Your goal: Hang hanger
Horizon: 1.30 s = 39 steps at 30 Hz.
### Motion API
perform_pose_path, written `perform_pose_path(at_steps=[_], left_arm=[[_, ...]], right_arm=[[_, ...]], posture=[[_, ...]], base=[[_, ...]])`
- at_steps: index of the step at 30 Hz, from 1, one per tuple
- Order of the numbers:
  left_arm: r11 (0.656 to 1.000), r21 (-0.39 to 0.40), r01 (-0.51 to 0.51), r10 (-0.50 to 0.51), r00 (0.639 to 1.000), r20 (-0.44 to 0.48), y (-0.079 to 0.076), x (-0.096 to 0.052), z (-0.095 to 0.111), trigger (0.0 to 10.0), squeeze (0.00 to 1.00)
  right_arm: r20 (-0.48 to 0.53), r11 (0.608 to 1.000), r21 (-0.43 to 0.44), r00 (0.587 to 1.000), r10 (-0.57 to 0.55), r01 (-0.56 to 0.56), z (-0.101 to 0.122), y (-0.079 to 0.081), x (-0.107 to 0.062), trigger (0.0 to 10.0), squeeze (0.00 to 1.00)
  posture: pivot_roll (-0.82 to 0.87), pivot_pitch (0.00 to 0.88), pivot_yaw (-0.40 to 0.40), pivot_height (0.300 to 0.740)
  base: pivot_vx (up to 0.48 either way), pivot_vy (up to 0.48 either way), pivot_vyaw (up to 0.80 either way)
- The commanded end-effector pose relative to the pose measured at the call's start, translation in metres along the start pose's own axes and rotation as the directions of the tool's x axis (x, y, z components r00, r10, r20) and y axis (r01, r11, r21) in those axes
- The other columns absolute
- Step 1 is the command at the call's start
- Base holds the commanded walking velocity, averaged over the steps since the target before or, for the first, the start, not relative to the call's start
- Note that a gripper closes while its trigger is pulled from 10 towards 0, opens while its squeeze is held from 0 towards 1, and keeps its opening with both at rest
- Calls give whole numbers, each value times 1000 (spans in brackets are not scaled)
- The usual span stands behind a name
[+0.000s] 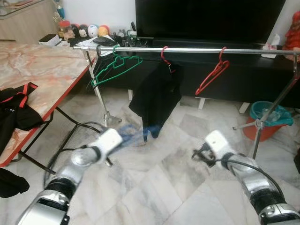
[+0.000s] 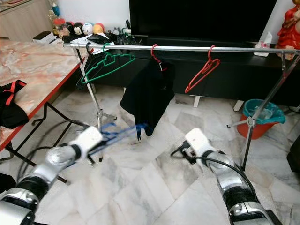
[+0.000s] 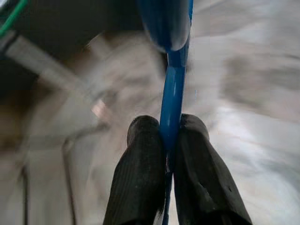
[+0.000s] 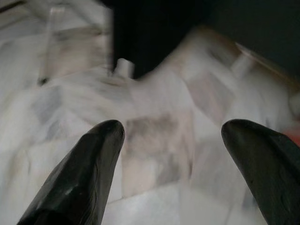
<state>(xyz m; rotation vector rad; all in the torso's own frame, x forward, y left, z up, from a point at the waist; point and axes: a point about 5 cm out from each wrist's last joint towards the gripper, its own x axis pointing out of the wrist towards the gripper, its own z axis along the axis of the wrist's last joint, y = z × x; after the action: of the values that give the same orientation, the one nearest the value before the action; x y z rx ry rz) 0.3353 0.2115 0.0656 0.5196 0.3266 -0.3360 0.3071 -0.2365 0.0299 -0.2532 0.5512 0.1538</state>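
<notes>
Blue hanger (image 3: pixel 172 89) | pinched in left end effector (image 3: pixel 169 140) | below rail (image 1: pixel 197 49)

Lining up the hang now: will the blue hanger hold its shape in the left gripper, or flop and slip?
The blue hanger looks like thin rigid plastic, so probably stiff and light. The left gripper pinches one narrow smooth bar, so it may pivot or slip when bumped against the rail.

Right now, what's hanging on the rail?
On the rail: a green hanger, a red hanger, and a black garment covering most of its own hanger. The left gripper holds the blue hanger.
</notes>
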Motion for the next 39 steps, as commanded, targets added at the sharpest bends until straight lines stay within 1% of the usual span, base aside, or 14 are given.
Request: perform_pose_path(at_steps=[1, 2, 3, 4, 5, 7, 11, 14, 17, 20, 24, 27, 30, 39], left_arm=[[987, -84, -135, 124, 984, -125, 11, -13, -32, 10000, 0], [978, -106, -181, 162, 973, -167, 14, -18, -42, 10000, 0], [956, -145, -255, 211, 941, -263, 13, -30, -67, 10000, 0], [956, -145, -255, 211, 941, -263, 13, -30, -67, 10000, 0], [943, -165, -290, 224, 916, -332, 10, -40, -85, 10000, 0], [938, -155, -311, 228, 887, -403, 5, -50, -102, 10000, 0], [902, -254, -350, 164, 820, -549, -20, -78, -143, 10000, 0], [892, -292, -346, 112, 793, -599, -35, -91, -158, 10000, 0], [883, -314, -350, 84, 775, -626, -44, -97, -165, 10000, 0], [853, -376, -362, 47, 771, -635, -60, -99, -169, 10000, 0], [840, -412, -353, 13, 772, -635, -78, -94, -166, 10000, 0], [845, -419, -331, -5, 779, -627, -89, -89, -163, 10000, 0], [824, -417, -383, 29, 764, -645, -88, -90, -164, 10000, 0], [817, -419, -396, 28, 754, -657, -96, -93, -166, 10000, 0]], right_arm=[[-97, 989, 126, 993, -70, 83, -33, 3, -5, 10000, 0], [-129, 981, 161, 988, -88, 109, -43, 5, -7, 10000, 0], [-200, 959, 234, 973, -113, 159, -66, 12, -12, 10000, 0], [-200, 959, 234, 973, -113, 159, -66, 12, -12, 10000, 0], [-247, 944, 270, 961, -120, 187, -81, 20, -16, 10000, 0], [-284, 930, 300, 950, -126, 213, -92, 29, -19, 10000, 0], [-351, 923, 329, 933, -76, 199, -116, 62, -26, 10000, 0], [-381, 907, 373, 924, -40, 194, -124, 82, -29, 10000, 0], [-400, 894, 398, 916, -34, 207, -129, 90, -31, 10000, 0], [-427, 878, 434, 904, 4, 202, -137, 101, -36, 10000, 0], [-395, 897, 413, 918, 23, 155, -139, 99, -37, 10000, 0], [-456, 851, 454, 889, -33, 264, -158, 85, -51, 10000, 0], [-522, 818, 454, 849, -76, 353, -176, 74, -65, 10000, 0], [-550, 808, 441, 829, -101, 391, -190, 53, -80, 10000, 0]], posture=[[-57, 0, 14, 740], [-57, 0, 14, 740], [-53, 0, 19, 740], [-53, 0, 19, 740], [-54, 0, 23, 740], [-59, 0, 29, 740], [-65, 0, 47, 740], [-90, 0, 64, 740], [-109, 0, 68, 740], [-148, 0, 58, 740], [-140, 0, 59, 740], [-101, 0, 37, 740], [-70, 0, -8, 740], [-58, 0, -63, 740]], base=[[0, 0, 0], [0, 0, 0], [0, 0, 0], [0, 0, 0], [0, 0, 0], [0, 0, 0], [0, 0, 0], [0, 0, 0], [0, 0, 0], [0, 0, 0], [0, 0, 0], [0, 0, 0], [0, 0, 0], [0, 0, 0]])
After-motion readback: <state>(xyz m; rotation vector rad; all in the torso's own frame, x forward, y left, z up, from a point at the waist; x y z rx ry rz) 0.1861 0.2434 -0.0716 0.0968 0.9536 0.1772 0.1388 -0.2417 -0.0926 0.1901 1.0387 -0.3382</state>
